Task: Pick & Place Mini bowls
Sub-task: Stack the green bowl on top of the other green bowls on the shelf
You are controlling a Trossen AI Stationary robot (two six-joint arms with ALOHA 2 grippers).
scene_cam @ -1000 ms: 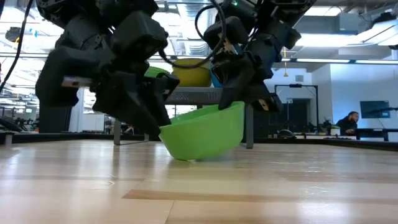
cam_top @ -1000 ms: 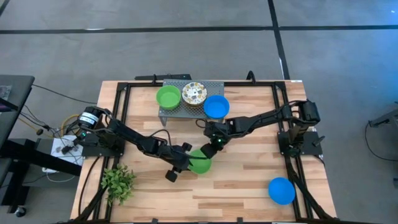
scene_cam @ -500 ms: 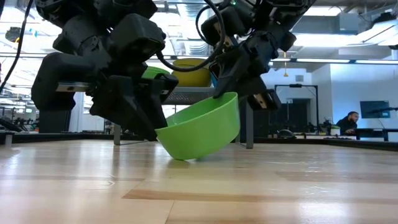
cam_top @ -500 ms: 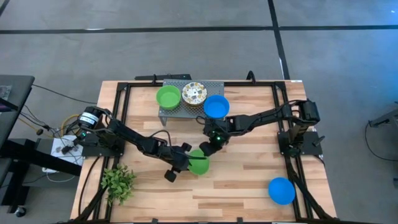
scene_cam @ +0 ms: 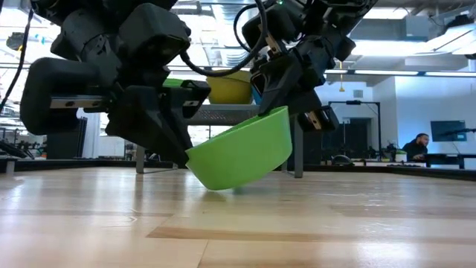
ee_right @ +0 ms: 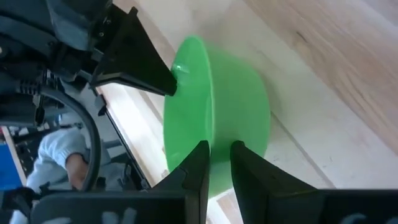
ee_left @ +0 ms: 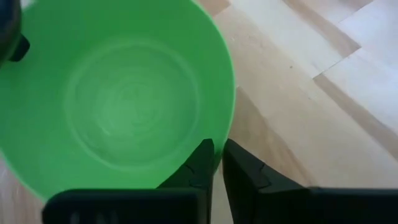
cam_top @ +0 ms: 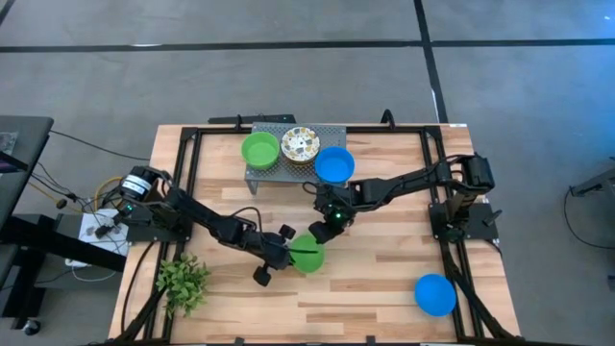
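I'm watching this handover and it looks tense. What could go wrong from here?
Both claws pinch the same tilted green bowl: the left claw on one rim, the right claw on the opposite rim. If the arms pull apart, the bowl may pop free or crack. It hangs tipped just above the table, so a slip could send it rolling.

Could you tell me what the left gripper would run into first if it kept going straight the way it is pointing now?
The left gripper already has its jaws closed on the rim of the green bowl. Going straight on, it would probably push that bowl toward the right gripper on the opposite rim.
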